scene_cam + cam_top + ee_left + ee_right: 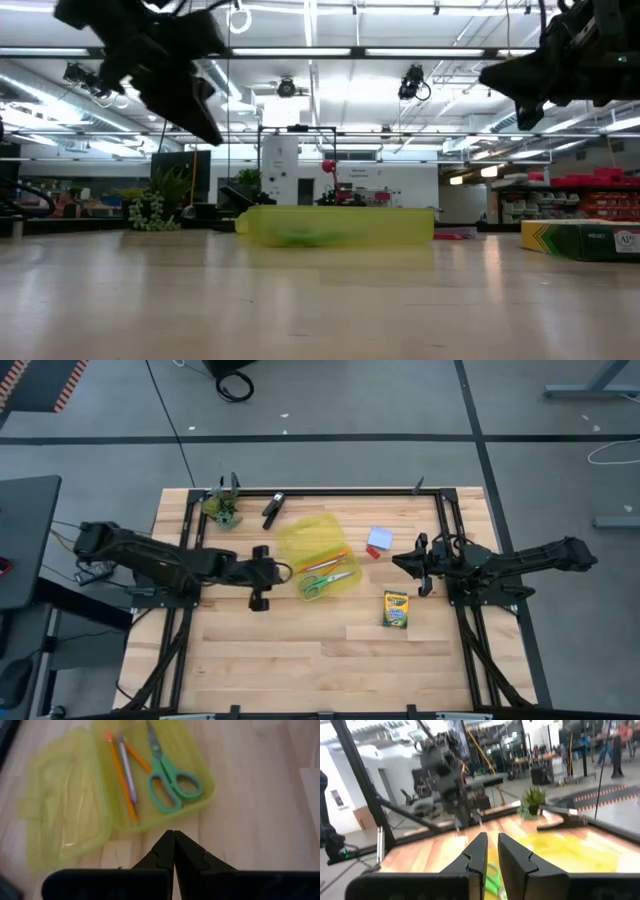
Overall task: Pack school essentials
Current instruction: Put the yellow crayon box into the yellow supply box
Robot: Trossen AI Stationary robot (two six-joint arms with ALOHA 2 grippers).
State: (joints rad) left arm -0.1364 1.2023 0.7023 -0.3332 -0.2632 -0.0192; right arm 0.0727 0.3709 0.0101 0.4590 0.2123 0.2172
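Left gripper [283, 570] is closed on nothing, fingertips pressed together, hovering just off the 9 o'clock edge of the open yellow-green case [318, 556]. Right gripper [400, 563] waits at 3 o'clock of the case, clear of the table; its fingers show a narrow gap with nothing between them.

Already in the case tray: two orange pencils [120, 775], purple pen [127, 770], green-handled scissors [167, 782]. The lid half lies flat alongside the tray.

Not yet packed: crayon box [396, 609] at about 4 o'clock from the case, well apart; pale blue notepad [380, 538] at 2 o'clock, with the tiny red eraser [372, 552] just beside it.

Risks, as judged:
- Case is light and unanchored. A closed gripper dropping at its rim could shove or tip it and spill the contents.
- Eraser is small and sits next to the notepad. A pinch aimed at one may drag the other.
- Notepad lies flat on the wood, so fingers may slide over it without purchase.
- Crayon box is bulky. With the scissors spread across the tray it may sit proud and stop the lid from closing.
- Both arms converge on the case, so collision is possible if they move together.
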